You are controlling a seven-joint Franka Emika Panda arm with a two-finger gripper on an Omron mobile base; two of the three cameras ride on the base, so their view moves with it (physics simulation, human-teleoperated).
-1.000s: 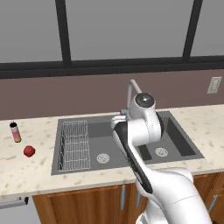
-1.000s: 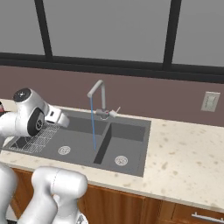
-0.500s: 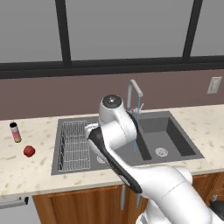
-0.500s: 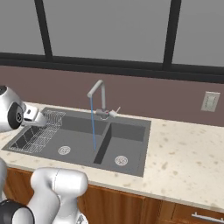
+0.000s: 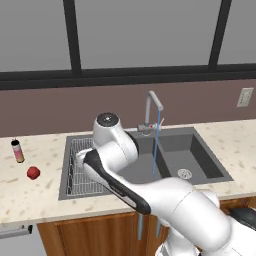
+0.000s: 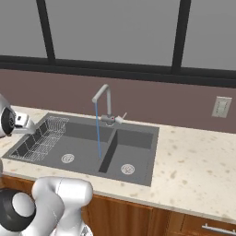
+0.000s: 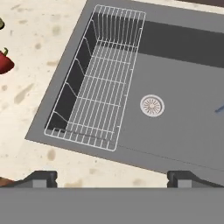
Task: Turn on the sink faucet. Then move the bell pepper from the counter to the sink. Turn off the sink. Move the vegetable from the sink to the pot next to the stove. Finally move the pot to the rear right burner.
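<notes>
The grey sink faucet (image 5: 152,106) (image 6: 104,97) stands behind the dark double-basin sink (image 5: 200,150) (image 6: 138,152), and a thin blue stream of water (image 5: 157,145) (image 6: 98,131) runs from its spout into the basin. On the beige counter (image 5: 35,195), left of the sink, lies the red bell pepper (image 5: 33,172) (image 7: 4,61). My gripper (image 7: 113,177) hangs open over the front edge of the left basin, right of the pepper and apart from it. Nothing is between its fingertips (image 7: 42,178).
A wire rack (image 5: 82,167) (image 6: 44,136) (image 7: 100,78) fills the left end of the left basin, beside a round drain (image 7: 152,105). A slim pink-and-tan bottle (image 5: 18,151) stands on the counter behind the pepper. A wall outlet (image 6: 222,107) is at the right.
The arm has swung left, from in front of the faucet to over the left basin and its rack. The water keeps running and the pepper has stayed put.
</notes>
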